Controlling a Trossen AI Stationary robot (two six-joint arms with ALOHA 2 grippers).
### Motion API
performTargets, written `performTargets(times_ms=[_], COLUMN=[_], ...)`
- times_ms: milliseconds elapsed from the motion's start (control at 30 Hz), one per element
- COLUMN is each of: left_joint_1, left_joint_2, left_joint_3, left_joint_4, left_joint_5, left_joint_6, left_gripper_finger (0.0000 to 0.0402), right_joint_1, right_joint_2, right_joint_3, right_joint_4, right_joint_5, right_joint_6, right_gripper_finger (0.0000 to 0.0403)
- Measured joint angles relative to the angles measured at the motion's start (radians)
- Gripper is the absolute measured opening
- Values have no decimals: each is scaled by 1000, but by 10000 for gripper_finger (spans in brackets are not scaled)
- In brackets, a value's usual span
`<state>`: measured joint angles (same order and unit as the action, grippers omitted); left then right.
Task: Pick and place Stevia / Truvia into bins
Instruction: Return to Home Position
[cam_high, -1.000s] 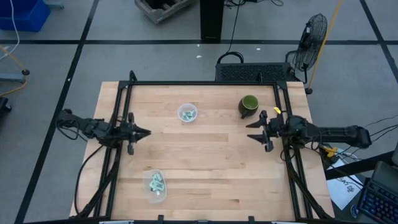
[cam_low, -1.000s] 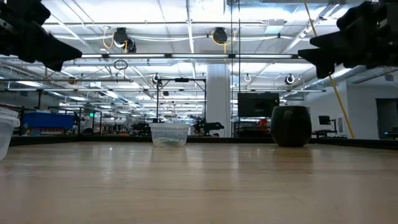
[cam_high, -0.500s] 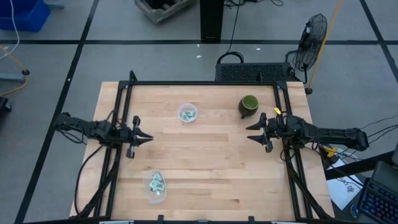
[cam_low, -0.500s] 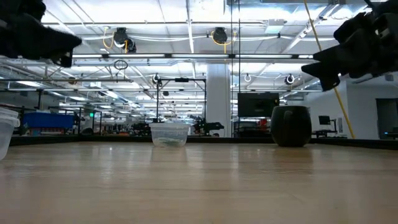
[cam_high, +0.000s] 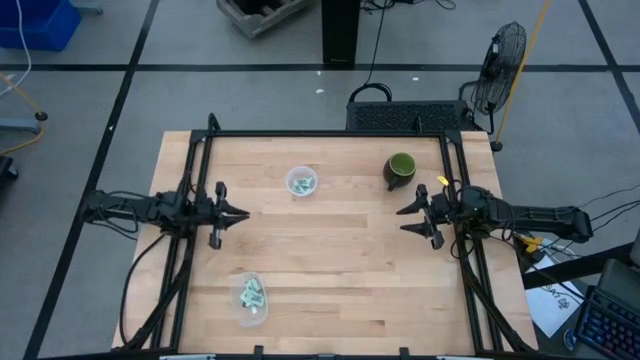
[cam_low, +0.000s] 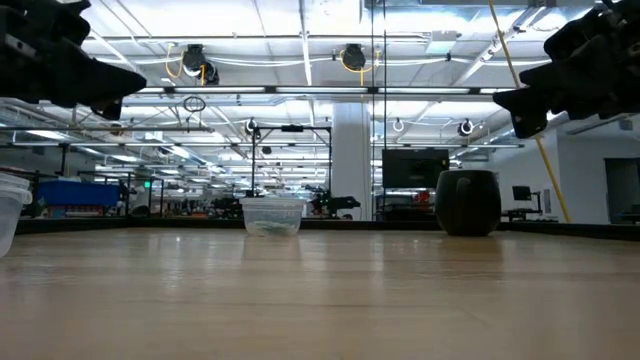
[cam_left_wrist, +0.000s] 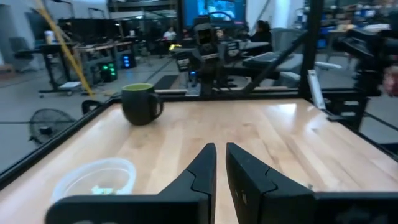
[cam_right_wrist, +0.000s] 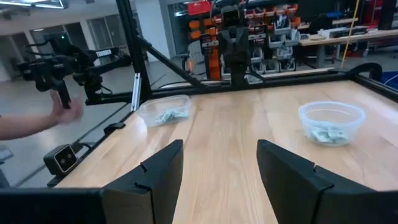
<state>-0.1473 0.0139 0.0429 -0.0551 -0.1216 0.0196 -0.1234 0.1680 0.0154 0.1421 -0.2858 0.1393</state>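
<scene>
- Stevia sachets (cam_high: 302, 184): several, too small to count, all inside two bins, the round cup (cam_high: 291, 182) and the oval tub (cam_high: 241, 308).
- Left gripper (cam_high: 240, 213): between both bins, fingers together, empty.
- Right gripper (cam_high: 402, 219): half open, empty, one green mug (cam_high: 400, 168) beside it.

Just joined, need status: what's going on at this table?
Nothing is being handled. The left gripper, shut and empty, and the right gripper, open and empty, hang over the left and right edges of the table, pointing inward. Green-and-white sachets lie in the round cup and the oval tub; none shows loose. The dark green mug stands near the right gripper.
</scene>
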Motion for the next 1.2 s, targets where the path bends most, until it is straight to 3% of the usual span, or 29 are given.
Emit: performTargets(times_ms=[133, 1200], left_joint_1=[3, 3], left_joint_2=[0, 0], left_joint_3=[0, -1], left_joint_4=[11, 22], left_joint_5=[-36, -37], left_joint_6=[-2, -2], left_gripper_finger=[42, 42], right_joint_1=[0, 0], right_joint_2=[0, 0], right_joint_3=[0, 0], right_joint_4=[4, 4], right_joint_5=[-3, -4], right_joint_6=[-2, -2], right_gripper_finger=[196, 197])
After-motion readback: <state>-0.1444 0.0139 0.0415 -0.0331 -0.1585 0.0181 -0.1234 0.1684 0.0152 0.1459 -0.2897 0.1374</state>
